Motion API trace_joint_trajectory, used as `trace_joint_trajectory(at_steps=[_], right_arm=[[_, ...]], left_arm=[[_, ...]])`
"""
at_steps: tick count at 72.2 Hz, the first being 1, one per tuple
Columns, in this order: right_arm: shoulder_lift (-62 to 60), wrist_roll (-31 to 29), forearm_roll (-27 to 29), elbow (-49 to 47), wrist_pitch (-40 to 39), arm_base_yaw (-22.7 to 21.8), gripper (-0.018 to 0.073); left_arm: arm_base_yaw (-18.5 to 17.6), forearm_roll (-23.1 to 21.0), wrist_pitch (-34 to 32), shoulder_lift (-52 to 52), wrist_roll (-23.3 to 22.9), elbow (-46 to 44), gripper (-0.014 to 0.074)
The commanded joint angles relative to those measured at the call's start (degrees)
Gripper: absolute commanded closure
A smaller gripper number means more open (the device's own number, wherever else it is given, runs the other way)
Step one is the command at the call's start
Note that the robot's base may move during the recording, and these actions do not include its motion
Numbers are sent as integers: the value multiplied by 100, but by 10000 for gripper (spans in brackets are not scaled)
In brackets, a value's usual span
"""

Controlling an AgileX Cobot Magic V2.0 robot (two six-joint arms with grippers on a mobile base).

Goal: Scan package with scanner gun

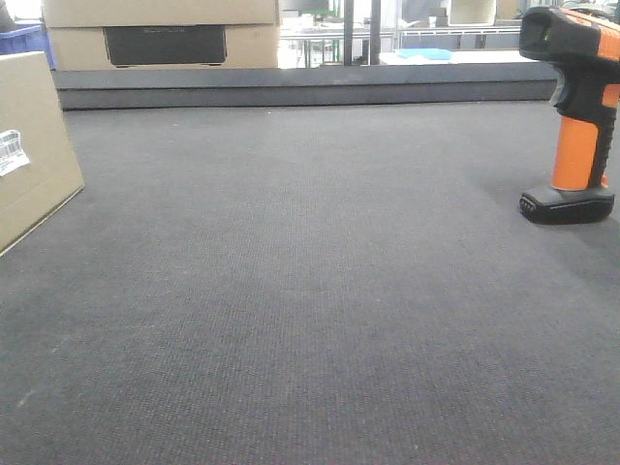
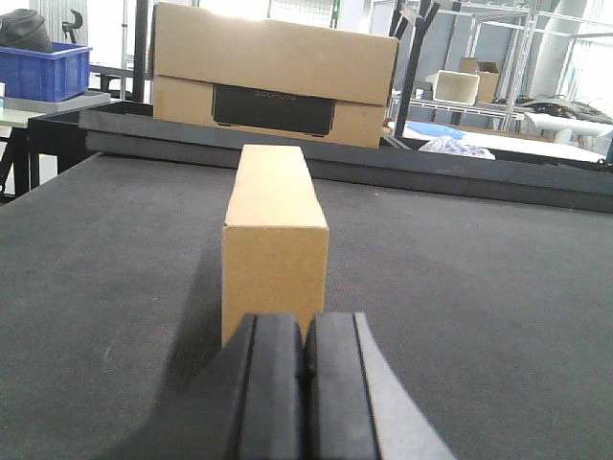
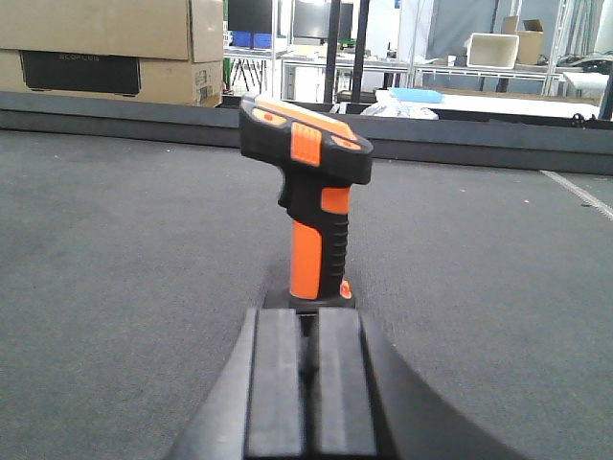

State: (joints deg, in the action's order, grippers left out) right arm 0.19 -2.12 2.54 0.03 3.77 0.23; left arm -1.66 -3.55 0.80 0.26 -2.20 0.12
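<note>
Your left gripper point(image 2: 306, 383) is clenched, its two black pads pressed together with nothing between them, low over the dark mat point(image 2: 479, 287). Straight ahead of it stands the package point(image 2: 275, 244), upright on edge with a narrow end toward you, apart from the pads. In the front view you see the package point(image 1: 29, 145) at the far left edge, its white barcode label point(image 1: 12, 151) on the broad face.

Your right gripper point(image 3: 308, 383) is likewise drawn together and holds nothing. Just beyond it you see the scanner gun point(image 3: 311, 206) standing upright on its black base, not touched by the pads. From the front, the scanner gun point(image 1: 576, 116) stands at the far right, well apart from the package.

Behind the mat's raised back edge you have a larger cardboard box point(image 2: 278, 77) with a dark panel, a blue bin point(image 2: 43, 69) to the left, and shelving point(image 2: 498, 57).
</note>
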Motion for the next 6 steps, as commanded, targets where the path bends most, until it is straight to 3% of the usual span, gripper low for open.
trace_joint_trajectory(at_steps=[1,6], right_arm=[[-19,0,-46,-3,-83,-23,724],[-19,0,-46,-3,-83,-23,724]], left_arm=[[-34,7,-132,-26,-40,-12,708],[-34,7,-132,-26,-40,-12,708]])
